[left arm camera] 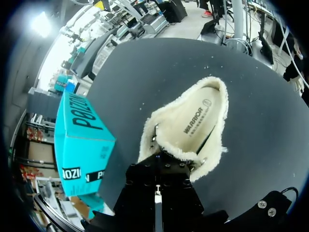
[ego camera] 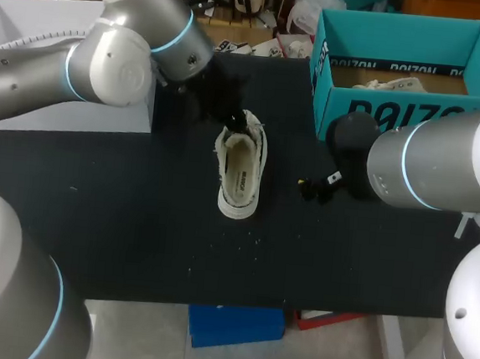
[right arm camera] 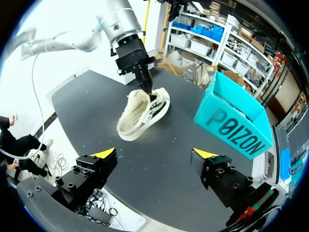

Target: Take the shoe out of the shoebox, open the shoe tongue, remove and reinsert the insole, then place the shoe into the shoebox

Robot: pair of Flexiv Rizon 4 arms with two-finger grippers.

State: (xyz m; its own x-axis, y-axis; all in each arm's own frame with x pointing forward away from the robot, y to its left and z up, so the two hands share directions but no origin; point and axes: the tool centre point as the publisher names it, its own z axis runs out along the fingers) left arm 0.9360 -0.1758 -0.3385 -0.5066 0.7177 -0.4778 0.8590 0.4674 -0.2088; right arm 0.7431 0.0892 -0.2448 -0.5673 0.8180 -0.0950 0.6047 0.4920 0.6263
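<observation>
Table [right arm camera: 87,113], shoe [right arm camera: 140,113], right claw [right arm camera: 155,153] agape

Shoe [right arm camera: 142,112] ahead of right gripper [right arm camera: 154,153]: cream woven cloth outside, shaggy fleece lining, smooth insole [left arm camera: 198,121]; shoebox [right arm camera: 236,128] matt teal card; table [ego camera: 136,212] matt black, lightly flecked; that gripper matt black, plastic-looking yellow tips; left arm [ego camera: 115,64] smooth satin grey shell.

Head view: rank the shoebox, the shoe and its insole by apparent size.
1. teal shoebox, clearly largest, even partly hidden.
2. cream shoe.
3. insole, lying inside the shoe, so smallest.
</observation>
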